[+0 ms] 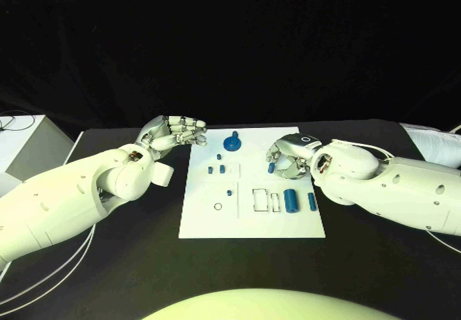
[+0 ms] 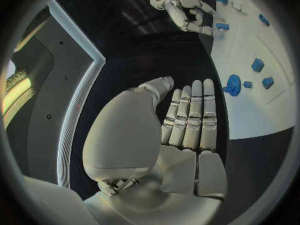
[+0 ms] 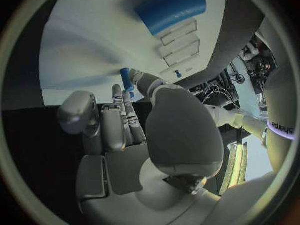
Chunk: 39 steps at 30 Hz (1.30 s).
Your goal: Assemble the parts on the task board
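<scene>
The right hand [image 1: 288,159] pinches a small blue peg [image 1: 272,167] above the task board [image 1: 252,227]; the peg is mostly visible. The left hand [image 1: 176,133] is empty, fingers loosely apart.

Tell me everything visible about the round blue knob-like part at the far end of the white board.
The round blue knob-like part is a flat disc with a short stem rising from it, plastic-looking. It stands upright on the white task board near its far edge. Nothing touches it; the left hand hovers beside it over the black table, holding nothing.
</scene>
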### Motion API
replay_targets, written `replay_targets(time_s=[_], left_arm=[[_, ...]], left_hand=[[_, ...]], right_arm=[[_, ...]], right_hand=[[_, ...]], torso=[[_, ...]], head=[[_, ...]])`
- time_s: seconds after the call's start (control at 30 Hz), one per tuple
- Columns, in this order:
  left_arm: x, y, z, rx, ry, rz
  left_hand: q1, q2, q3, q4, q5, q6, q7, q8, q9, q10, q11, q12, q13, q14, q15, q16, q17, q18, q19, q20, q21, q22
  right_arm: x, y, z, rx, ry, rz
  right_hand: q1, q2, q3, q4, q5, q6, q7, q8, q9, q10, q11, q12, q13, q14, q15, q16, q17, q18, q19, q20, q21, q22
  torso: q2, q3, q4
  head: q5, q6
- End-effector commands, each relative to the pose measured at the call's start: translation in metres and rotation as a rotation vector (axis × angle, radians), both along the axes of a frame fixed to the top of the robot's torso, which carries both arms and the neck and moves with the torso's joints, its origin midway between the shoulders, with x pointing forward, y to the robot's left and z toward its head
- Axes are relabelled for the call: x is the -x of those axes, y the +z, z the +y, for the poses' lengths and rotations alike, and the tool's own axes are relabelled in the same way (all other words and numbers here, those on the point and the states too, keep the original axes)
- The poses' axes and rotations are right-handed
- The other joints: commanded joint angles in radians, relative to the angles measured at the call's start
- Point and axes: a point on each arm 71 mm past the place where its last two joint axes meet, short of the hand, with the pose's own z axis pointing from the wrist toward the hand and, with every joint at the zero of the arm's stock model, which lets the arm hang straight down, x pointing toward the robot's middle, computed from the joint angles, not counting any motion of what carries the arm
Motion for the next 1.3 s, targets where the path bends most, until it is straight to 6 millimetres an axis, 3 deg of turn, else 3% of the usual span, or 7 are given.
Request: replay_targets(time_s=[0.03,0.2,0.57,0.9,1.0,1.07,1.3], left_arm=[[0.001,0.001,-0.002,0.014,-0.019,-0.010],[0.001,0.001,-0.002,0.014,-0.022,-0.008],[0.001,0.001,-0.002,0.014,-0.023,-0.006],[0.001,0.001,-0.002,0.013,-0.026,-0.004],[0.001,0.001,-0.002,0.013,-0.027,-0.003],[0.001,0.001,-0.002,0.013,-0.028,-0.002],[0.001,0.001,-0.002,0.013,-0.033,0.001]], left_hand=[[0.002,-0.004,0.006,0.001,0.003,0.003,-0.005,-0.006,-0.002,0.008,0.001,-0.004,-0.001,0.009,-0.001,-0.006,0.001,0.003,0.007,0.000,0.005,0.002],[0.002,-0.003,0.007,0.002,0.003,0.003,-0.005,-0.006,-0.002,0.007,0.001,-0.005,-0.001,0.010,-0.001,-0.006,0.002,0.003,0.008,-0.001,0.005,0.002],[0.002,-0.002,0.008,0.002,0.003,0.004,-0.004,-0.005,-0.001,0.007,0.001,-0.006,-0.001,0.011,-0.001,-0.007,0.002,0.003,0.009,-0.001,0.005,0.002],[0.003,0.000,0.009,0.002,0.004,0.006,-0.004,-0.005,-0.001,0.008,0.001,-0.007,-0.001,0.012,-0.001,-0.008,0.003,0.003,0.010,-0.002,0.006,0.003],[0.004,0.001,0.009,0.001,0.004,0.006,-0.003,-0.005,-0.001,0.008,0.001,-0.007,-0.001,0.012,-0.001,-0.008,0.003,0.003,0.010,-0.002,0.006,0.003],[0.006,0.001,0.010,0.000,0.004,0.006,-0.003,-0.005,-0.001,0.008,0.001,-0.008,-0.001,0.012,-0.002,-0.009,0.003,0.003,0.010,-0.003,0.006,0.004],[0.010,0.002,0.012,-0.004,0.004,0.007,-0.003,-0.005,-0.001,0.009,0.001,-0.009,-0.001,0.013,-0.002,-0.011,0.004,0.002,0.011,-0.004,0.007,0.005]], right_arm=[[-0.001,-0.002,0.000,0.045,-0.001,-0.006],[-0.001,-0.003,0.005,0.033,0.010,-0.012],[-0.001,-0.006,0.008,0.021,0.006,-0.017],[0.000,-0.007,0.012,0.003,0.007,-0.026],[0.001,-0.006,0.012,-0.014,-0.002,-0.026],[0.001,-0.006,0.011,-0.030,-0.013,-0.017],[0.003,-0.005,0.006,-0.088,-0.061,0.034]], right_hand=[[0.007,0.005,0.003,0.004,0.000,0.012,0.005,0.008,0.000,0.009,-0.001,0.006,0.002,0.042,-0.001,0.005,-0.001,-0.011,0.005,-0.001,-0.002,0.003],[0.002,0.018,0.025,0.019,0.007,0.040,0.012,0.020,0.003,0.033,-0.004,0.017,0.005,0.042,-0.003,0.011,0.001,-0.012,0.007,-0.002,0.006,0.013],[0.002,0.040,0.067,0.031,0.009,0.092,0.004,0.049,0.015,0.108,-0.021,0.043,0.016,0.045,-0.015,0.028,0.011,-0.016,0.014,-0.012,0.029,0.040],[0.001,0.042,0.069,0.032,0.009,0.101,0.001,0.054,0.018,0.121,-0.024,0.045,0.019,0.045,-0.018,0.030,0.013,-0.016,0.014,-0.014,0.031,0.042],[0.009,0.050,0.076,0.027,0.011,0.114,-0.003,0.063,0.023,0.134,-0.029,0.046,0.022,0.046,-0.022,0.033,0.014,-0.017,0.015,-0.018,0.034,0.047],[0.019,0.059,0.090,0.021,-0.016,0.120,-0.004,0.068,0.027,0.140,-0.031,0.043,0.024,0.047,-0.025,0.038,0.018,-0.018,0.017,-0.021,0.041,0.055],[0.027,0.072,0.104,0.012,-0.005,0.128,-0.005,0.077,0.034,0.151,-0.034,0.041,0.028,0.047,-0.026,0.042,0.021,-0.019,0.017,-0.023,0.046,0.061]], torso=[[0.000,-0.0004,-0.0003],[0.000,0.0013,0.0007],[0.000,0.0002,-0.0003],[0.000,0.0003,-0.0001],[0.000,0.0002,-0.0001],[-0.001,-0.0002,0.0001],[-0.001,0.0000,0.0000]], head=[[0.000,0.000],[0.001,0.000],[0.002,-0.004],[0.001,-0.006],[0.001,-0.006],[0.000,-0.005],[0.001,-0.005]])
